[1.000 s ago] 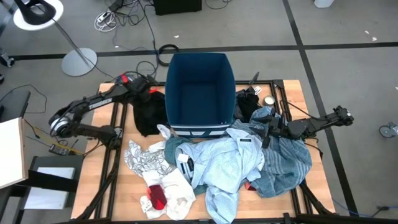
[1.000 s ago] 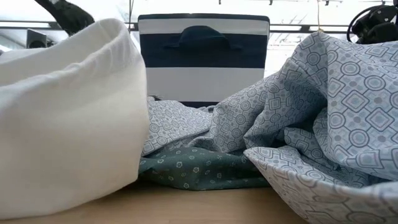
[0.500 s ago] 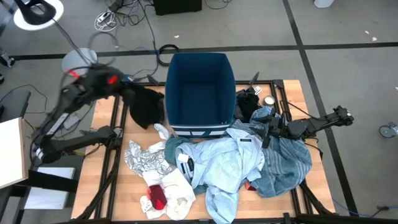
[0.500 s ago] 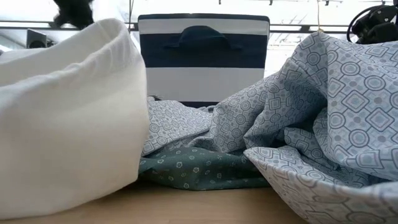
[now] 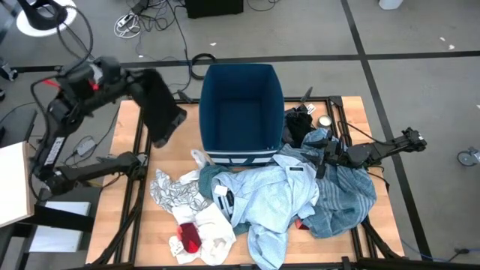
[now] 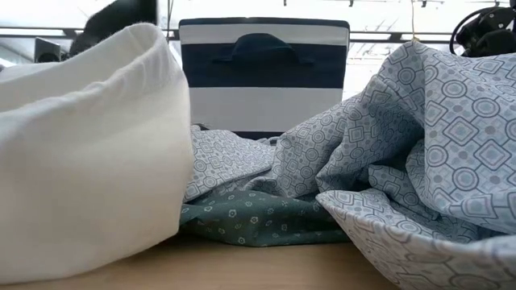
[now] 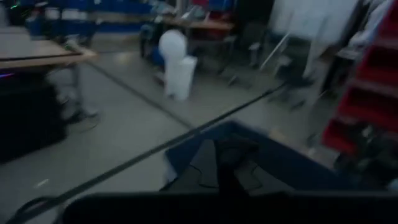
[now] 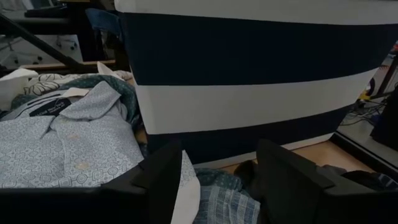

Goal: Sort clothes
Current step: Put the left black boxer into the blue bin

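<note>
— Where's the left arm?
— Raised high and bent over the worktop's far left corner, its left hand [image 5: 142, 88] shut on the hanging black garment [image 5: 159, 109].
— And the right arm?
— Stretched low from the right edge toward the middle, lying nearly flat. The right hand [image 8: 217, 180] has its two dark fingers [image 8: 163, 177] spread apart, gripping nothing.

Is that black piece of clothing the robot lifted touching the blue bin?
Apart. From above, the black garment hangs from the left hand, with bare table between it and the blue bin.
</note>
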You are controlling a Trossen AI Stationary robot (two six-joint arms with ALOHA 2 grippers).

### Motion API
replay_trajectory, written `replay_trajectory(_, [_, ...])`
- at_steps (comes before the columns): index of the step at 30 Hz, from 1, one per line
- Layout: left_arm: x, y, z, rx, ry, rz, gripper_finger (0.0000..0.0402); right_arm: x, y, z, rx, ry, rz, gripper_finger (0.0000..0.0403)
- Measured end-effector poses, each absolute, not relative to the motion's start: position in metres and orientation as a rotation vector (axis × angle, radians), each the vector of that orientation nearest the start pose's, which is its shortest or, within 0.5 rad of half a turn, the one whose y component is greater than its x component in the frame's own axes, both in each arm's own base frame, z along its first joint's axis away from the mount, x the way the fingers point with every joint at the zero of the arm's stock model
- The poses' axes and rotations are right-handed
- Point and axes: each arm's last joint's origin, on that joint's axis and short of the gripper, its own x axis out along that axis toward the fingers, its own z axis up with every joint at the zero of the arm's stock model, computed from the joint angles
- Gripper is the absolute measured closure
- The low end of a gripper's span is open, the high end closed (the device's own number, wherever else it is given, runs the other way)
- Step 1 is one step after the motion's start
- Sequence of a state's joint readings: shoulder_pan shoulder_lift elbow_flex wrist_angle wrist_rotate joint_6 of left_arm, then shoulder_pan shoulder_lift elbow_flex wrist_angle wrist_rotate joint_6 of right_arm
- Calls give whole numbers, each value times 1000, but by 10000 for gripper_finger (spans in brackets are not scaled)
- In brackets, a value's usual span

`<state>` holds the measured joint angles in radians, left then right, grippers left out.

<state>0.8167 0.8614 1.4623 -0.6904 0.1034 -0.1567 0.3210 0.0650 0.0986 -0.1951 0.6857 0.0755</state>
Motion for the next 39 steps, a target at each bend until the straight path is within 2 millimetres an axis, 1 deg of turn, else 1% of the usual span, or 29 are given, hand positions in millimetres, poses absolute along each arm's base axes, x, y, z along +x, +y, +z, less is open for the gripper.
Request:
replay_trajectory(4, [105, 101, 496, -211, -81, 621, 401, 90, 10, 174, -4, 128, -369, 192])
replay_trajectory(6, [115, 108, 504, -219, -158, 569, 401, 90, 10, 174, -4, 128, -369, 192])
replay_trajectory(10, [127, 114, 530, -183, -329, 476, 401, 90, 11, 174, -4, 128, -369, 192])
replay_trajectory(16, [145, 116, 564, -138, -591, 322, 401, 90, 11, 174, -4, 128, -369, 192])
replay_trajectory(20, [165, 124, 575, -184, -762, 185, 401, 90, 10, 174, -4, 129, -369, 192])
replay_trajectory(23, [185, 134, 577, -242, -802, 109, 401, 90, 10, 174, -4, 128, -369, 192])
replay_trajectory(27, [207, 142, 581, -263, -736, -2, 401, 90, 10, 174, -4, 128, -369, 192])
replay_trajectory(30, [218, 148, 579, -241, -627, -52, 401, 90, 11, 174, -4, 129, -369, 192])
replay_trajectory(34, [228, 154, 563, -223, -413, 22, 401, 90, 10, 174, -4, 128, -369, 192])
replay_trajectory(39, [231, 159, 534, -243, -92, 150, 401, 90, 10, 174, -3, 128, -369, 192])
